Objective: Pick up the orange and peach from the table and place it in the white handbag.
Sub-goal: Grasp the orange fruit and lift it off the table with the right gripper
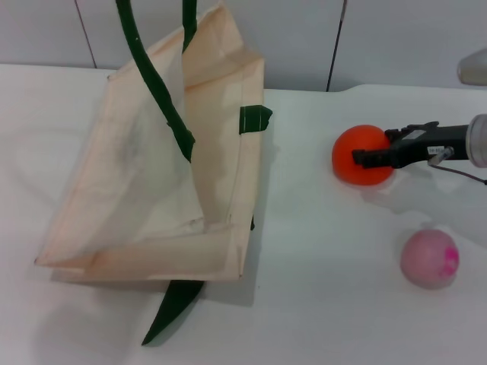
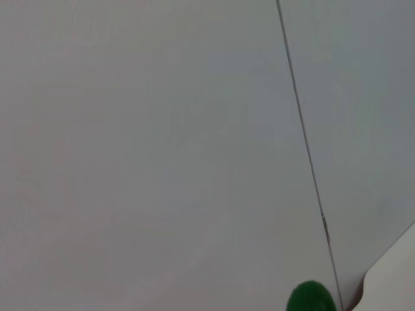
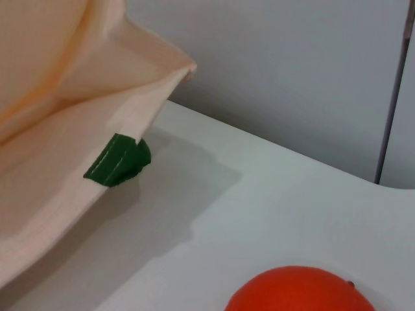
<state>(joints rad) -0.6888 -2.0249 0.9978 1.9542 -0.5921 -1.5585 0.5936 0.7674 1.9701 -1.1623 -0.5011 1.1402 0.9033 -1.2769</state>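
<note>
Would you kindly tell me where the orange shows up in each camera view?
Head view: the orange sits right of centre, at the right tool, beside the white handbag.
Left wrist view: not in it.
Right wrist view: bottom edge, right of centre.
Shared landmark: the handbag's green strap tab.

Two dark green handles (image 1: 152, 84) of the white handbag (image 1: 152, 190) were cut off by the top edge of the head view, their upper ends unseen. The right gripper (image 1: 373, 156) was laid across the orange (image 1: 358, 163) at centre right, part of the fruit being hidden behind it; the arm was cropped at the right edge. In the right wrist view only the orange's top (image 3: 301, 291) was shown at the bottom edge. The left gripper was nowhere seen.
</note>
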